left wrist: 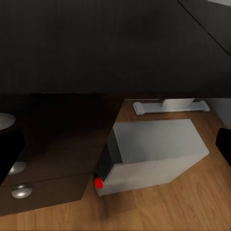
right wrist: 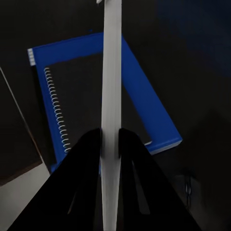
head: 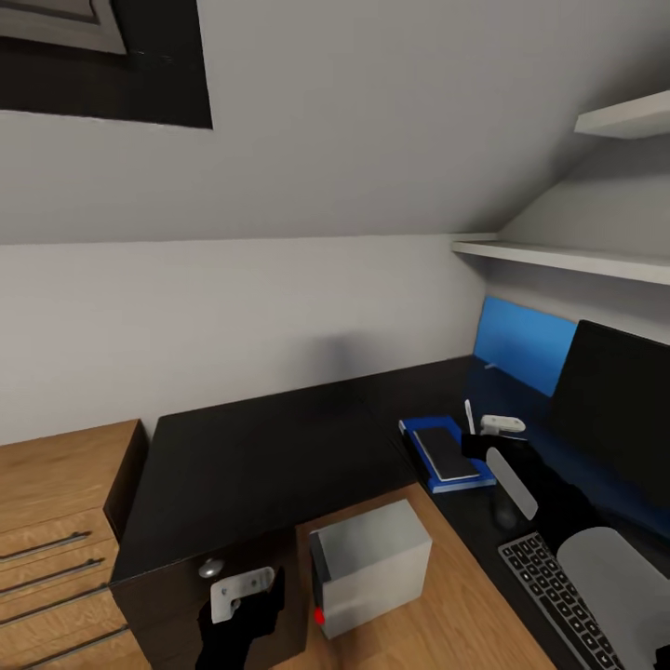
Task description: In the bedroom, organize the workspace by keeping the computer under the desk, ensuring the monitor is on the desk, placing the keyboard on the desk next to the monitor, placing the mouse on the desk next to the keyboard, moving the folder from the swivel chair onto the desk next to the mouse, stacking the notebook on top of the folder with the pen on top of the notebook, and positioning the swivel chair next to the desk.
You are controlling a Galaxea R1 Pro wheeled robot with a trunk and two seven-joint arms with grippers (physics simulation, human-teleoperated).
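The blue folder lies on the black desk with the dark notebook stacked on it. My right gripper hovers just above them, shut on the white pen. In the right wrist view the pen runs between the fingers, over the notebook and folder. The monitor and keyboard sit on the desk at right. The grey computer stands on the floor beside the drawers. My left gripper is open near it. The mouse and swivel chair are out of view.
A light wood chest with steel handles stands left of the desk. Desk drawers with silver knobs are beside the computer, and a white desk leg is behind it. White shelves hang above the monitor.
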